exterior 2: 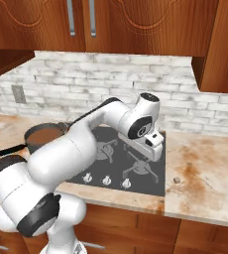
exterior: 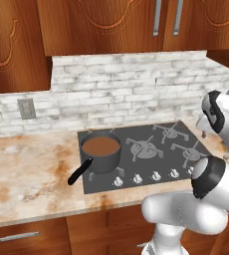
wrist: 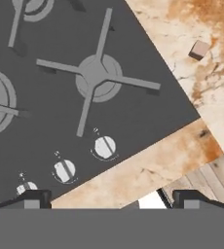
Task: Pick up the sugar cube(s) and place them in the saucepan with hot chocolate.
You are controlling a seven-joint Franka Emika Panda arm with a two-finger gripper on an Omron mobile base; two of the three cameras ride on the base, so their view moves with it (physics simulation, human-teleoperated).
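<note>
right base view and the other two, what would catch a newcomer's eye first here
The big white arm sweeps across the dark cooktop, its fingers spread wide above the knobs. Next comes the saucepan with hot chocolate on the cooktop's front left burner, its black handle pointing out over the counter. Last, a small pale sugar cube lies alone on the counter to the right of the cooktop.

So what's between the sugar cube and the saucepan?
The cooktop with its burners lies between the sugar cube and the saucepan, crossed by the arm, in the right base view.
</note>
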